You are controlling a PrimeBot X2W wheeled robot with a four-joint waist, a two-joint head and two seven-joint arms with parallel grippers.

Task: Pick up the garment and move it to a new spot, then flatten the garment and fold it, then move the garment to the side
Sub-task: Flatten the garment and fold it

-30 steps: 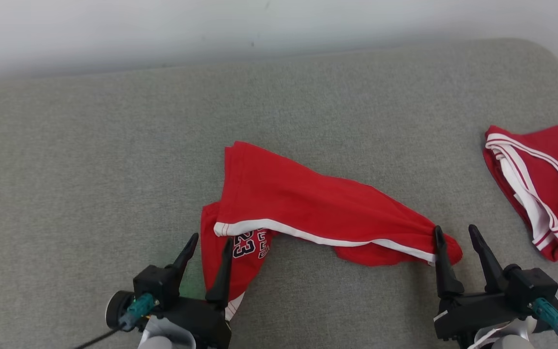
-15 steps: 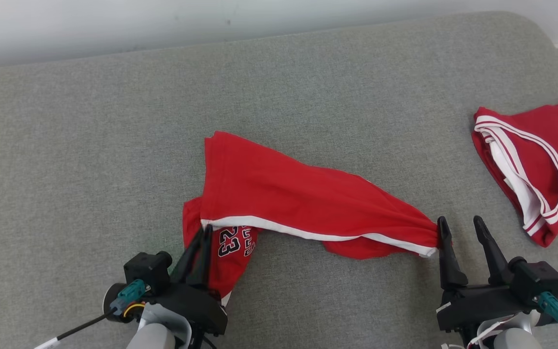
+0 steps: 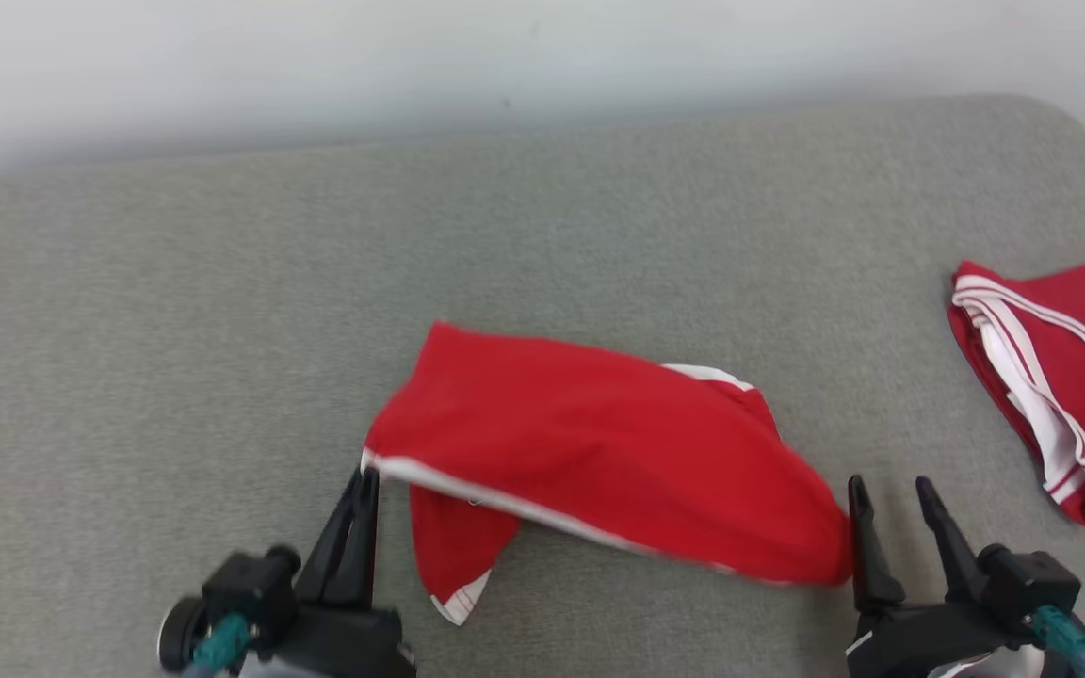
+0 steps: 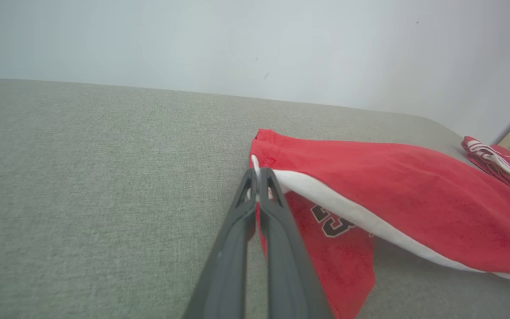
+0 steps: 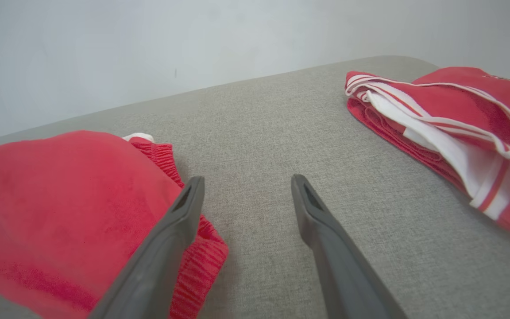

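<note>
The garment (image 3: 599, 461) is a pair of red shorts with white trim, lying crumpled across the middle of the grey cushion (image 3: 222, 330). My left gripper (image 3: 365, 476) is shut on the garment's white-trimmed left corner, which is held slightly raised. The left wrist view shows the two fingers pinched together on that white edge (image 4: 257, 175), with the printed leg hanging below. My right gripper (image 3: 887, 488) stands open just right of the garment's right end. In the right wrist view its left finger lies against the ribbed waistband (image 5: 60, 199), with bare cushion between the fingertips (image 5: 246, 181).
A second red piece with white stripes, a jersey (image 3: 1060, 377), lies folded at the cushion's right edge and also shows as the jersey (image 5: 450, 115) in the right wrist view. A pale wall (image 3: 542, 56) runs behind the cushion. Its right far corner is rounded.
My left gripper closed on the garment's white-trimmed corner and raised it, so the cloth has bunched up and hides most of the number print from the head camera. My right gripper stayed open. The head camera also shifted.
</note>
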